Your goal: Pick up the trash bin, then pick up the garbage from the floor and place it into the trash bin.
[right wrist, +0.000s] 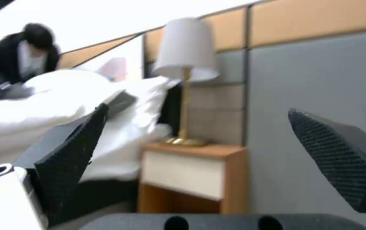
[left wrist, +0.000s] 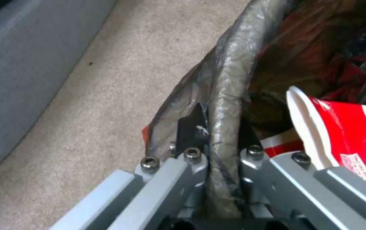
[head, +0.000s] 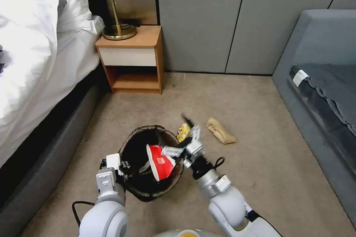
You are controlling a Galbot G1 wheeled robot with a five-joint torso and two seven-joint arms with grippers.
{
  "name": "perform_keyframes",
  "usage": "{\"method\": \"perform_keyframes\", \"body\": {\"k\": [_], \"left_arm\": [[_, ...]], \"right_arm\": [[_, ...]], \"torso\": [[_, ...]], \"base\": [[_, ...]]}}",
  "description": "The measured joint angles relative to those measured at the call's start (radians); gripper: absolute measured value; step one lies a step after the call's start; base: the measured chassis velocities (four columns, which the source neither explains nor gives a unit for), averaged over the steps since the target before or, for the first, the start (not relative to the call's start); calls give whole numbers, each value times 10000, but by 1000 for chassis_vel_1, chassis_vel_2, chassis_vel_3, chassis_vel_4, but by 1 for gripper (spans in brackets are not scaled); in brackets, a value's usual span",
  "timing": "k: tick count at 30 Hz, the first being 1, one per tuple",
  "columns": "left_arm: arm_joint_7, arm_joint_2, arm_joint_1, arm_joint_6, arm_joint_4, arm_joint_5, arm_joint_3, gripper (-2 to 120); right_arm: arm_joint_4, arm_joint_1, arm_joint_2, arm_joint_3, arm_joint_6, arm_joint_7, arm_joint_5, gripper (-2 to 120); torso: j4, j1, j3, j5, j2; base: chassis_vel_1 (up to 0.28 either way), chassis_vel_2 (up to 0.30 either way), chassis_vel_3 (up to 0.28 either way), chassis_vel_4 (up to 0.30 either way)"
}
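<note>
The trash bin (head: 148, 130) is a round bucket lined with a dark bag, standing on the carpet in front of me. My left gripper (head: 124, 164) is shut on its near-left rim; in the left wrist view the fingers (left wrist: 191, 127) pinch the bag-covered rim (left wrist: 229, 80). A crushed red-and-white cup (head: 159, 163) (left wrist: 348, 134) lies tilted in the bin's mouth. My right gripper (head: 183, 141) (right wrist: 197, 111) stands open over the bin's right rim with nothing between its fingers. On the floor beyond lie a yellow wrapper (head: 183, 131) and a crumpled brown paper bag (head: 220, 130).
A bed (head: 33, 63) runs along the left. A wooden nightstand (head: 133, 57) with a brass lamp (head: 118, 29) stands at the back wall. A grey sofa (head: 319, 81) fills the right side. Open carpet (head: 259, 163) lies to the right of the bin.
</note>
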Motion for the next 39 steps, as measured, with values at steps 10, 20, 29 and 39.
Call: {"method": "perform_keyframes", "body": {"k": [10,20,29,39], "left_arm": [[2,-134,4,-39,-45,5,-107,0],[1,-118,-118,-38,-69,-115,-163,0],[-2,-82,-185,-5,-70,-153,-158,0],[-7,-38,-210,14,-103,-195,-162,0]], "right_arm": [[409,-1396,381,1813,708,870,-253,100],[-380,-2322,579,2904,1535,1128,-315,100],[-754,-2583,594,3444,1884,1110,-307,100],[-726,-2394,604,3385,1750,1073,-288,100]], "torso": [[1,0,0,1,1],[0,0,0,1,0],[0,-1,1,0,1],[1,-1,1,0,0]], "base": [[0,0,0,0],[0,0,0,0],[0,0,0,0],[0,0,0,0]]}}
